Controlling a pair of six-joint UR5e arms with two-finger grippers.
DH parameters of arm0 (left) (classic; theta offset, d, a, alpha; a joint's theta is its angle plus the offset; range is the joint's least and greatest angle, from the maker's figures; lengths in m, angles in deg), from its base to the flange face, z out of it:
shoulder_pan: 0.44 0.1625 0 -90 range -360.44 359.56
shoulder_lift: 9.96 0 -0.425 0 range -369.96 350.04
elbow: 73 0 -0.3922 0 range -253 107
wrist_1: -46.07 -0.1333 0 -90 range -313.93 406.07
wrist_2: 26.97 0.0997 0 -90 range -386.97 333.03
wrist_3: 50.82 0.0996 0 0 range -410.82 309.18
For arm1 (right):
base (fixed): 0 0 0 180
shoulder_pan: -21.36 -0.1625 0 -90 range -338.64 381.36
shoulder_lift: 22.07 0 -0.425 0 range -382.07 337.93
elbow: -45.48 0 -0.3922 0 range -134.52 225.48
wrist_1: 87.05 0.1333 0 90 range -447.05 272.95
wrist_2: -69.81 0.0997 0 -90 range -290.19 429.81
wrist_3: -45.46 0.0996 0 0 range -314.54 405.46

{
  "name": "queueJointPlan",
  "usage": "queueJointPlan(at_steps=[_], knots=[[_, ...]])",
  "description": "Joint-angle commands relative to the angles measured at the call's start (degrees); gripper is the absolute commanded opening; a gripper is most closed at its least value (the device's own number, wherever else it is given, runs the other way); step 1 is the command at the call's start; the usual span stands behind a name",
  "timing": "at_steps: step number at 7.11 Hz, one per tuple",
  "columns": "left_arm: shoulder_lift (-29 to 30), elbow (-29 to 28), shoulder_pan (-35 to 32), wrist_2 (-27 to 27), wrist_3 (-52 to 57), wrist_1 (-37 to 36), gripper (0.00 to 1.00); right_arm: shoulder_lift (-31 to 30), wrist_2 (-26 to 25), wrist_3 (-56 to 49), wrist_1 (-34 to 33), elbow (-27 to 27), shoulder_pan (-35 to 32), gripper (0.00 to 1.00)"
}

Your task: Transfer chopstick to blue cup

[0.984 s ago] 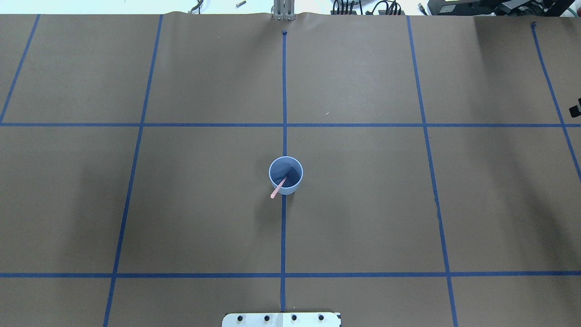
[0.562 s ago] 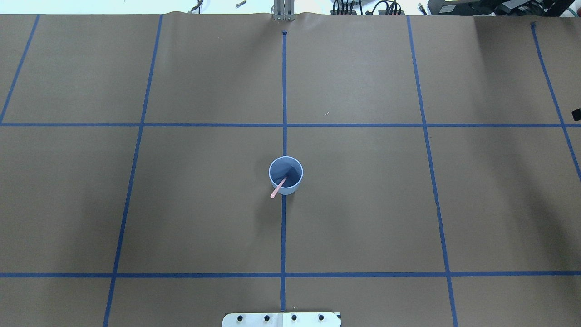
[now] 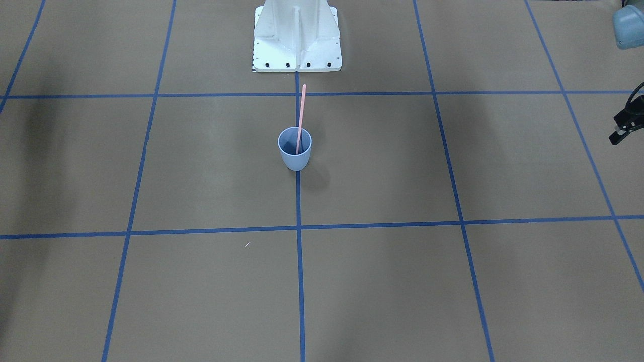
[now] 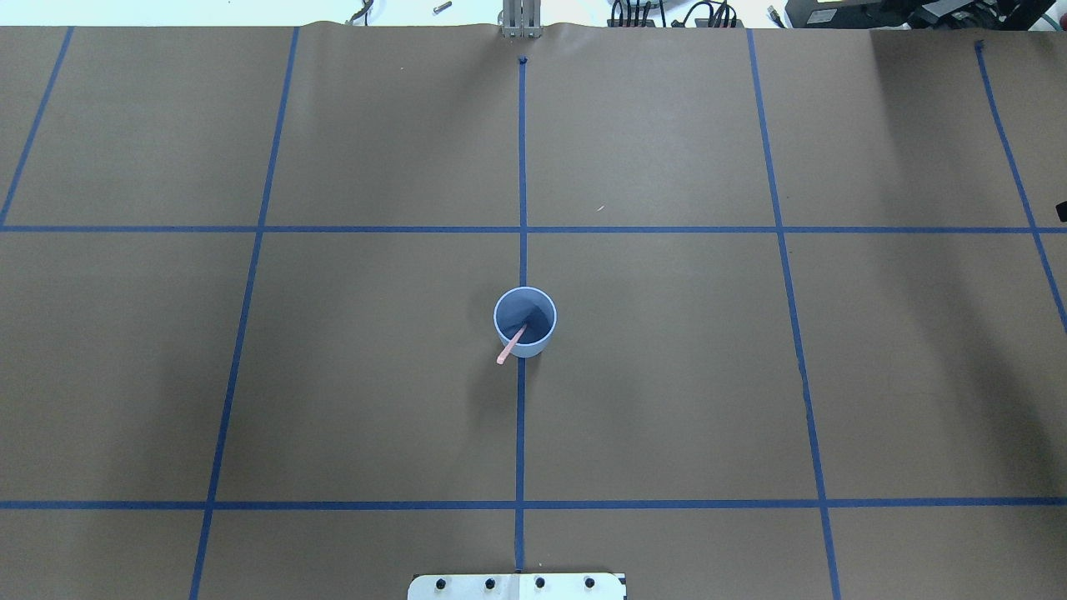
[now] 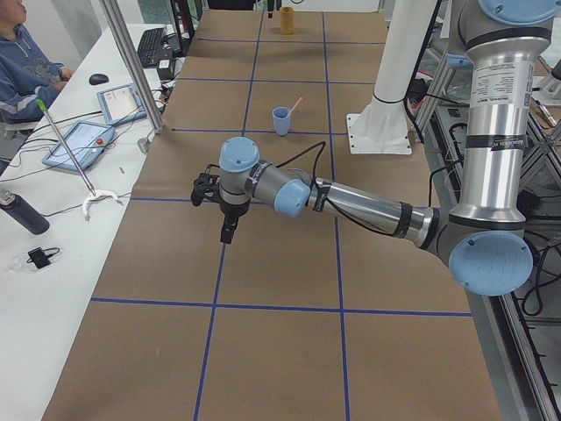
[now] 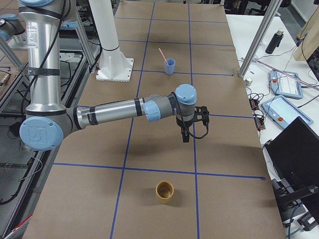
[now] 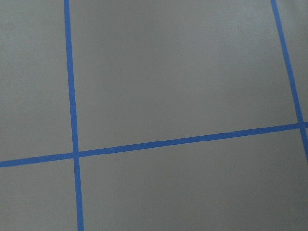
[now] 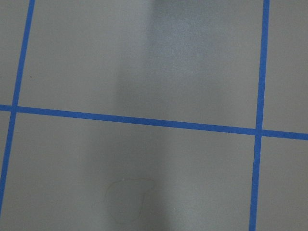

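The blue cup point(image 4: 534, 313) stands upright on the centre tape line, a short way in front of the robot's base. The pale pink chopstick point(image 3: 301, 115) rests inside it, leaning over the rim toward the base. Neither gripper touches it. My left gripper point(image 5: 227, 235) hangs fingers-down over the table well off to the cup's left. Only a black part of it shows at the front-facing view's right edge, and I cannot tell whether it is open or shut. My right gripper point(image 6: 185, 138) hangs far to the cup's right, and its state is just as unclear.
A tan cup point(image 6: 164, 192) stands near the table's right end, beyond the right gripper. The white robot base point(image 3: 297, 45) sits behind the blue cup. A person sits at a side desk point(image 5: 53, 202) holding tablets and a bottle.
In the overhead view, the black bit of the right arm at the right edge has slid further out of frame. The cup and chopstick have not moved.
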Motion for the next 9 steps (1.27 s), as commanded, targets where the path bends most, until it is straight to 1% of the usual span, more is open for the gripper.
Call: queueJointPlan(at_steps=[1,2,3,5,6,8,9], knots=[[-1.4,0.4,0.2,-0.7,0.5,1.1,0.98,0.1,2.8,0.1,0.1,-0.3,-0.7,1.0],[-0.6,-1.8,0.5,-0.6,0.7,1.4,0.98,0.0,1.9,-0.1,0.1,-0.6,-0.7,1.0],[0.4,-2.2,0.9,-0.4,0.6,2.7,0.98,0.1,1.8,0.0,0.1,-0.8,-0.7,1.0],[-2.0,-1.9,0.9,-0.7,0.4,6.5,0.98,-0.1,1.9,0.4,0.1,-0.1,-0.7,1.0],[-2.8,-2.6,0.9,-0.8,-0.1,7.8,0.98,0.1,1.5,0.6,0.1,-0.7,-0.7,1.0],[-3.6,-2.5,0.9,-3.5,-0.1,8.0,0.98,0.0,1.9,0.8,0.1,-0.4,-0.7,1.0],[-3.6,-2.0,0.9,-3.7,-0.1,8.1,0.98,-0.3,1.9,0.8,0.1,-0.2,-0.7,1.0]])
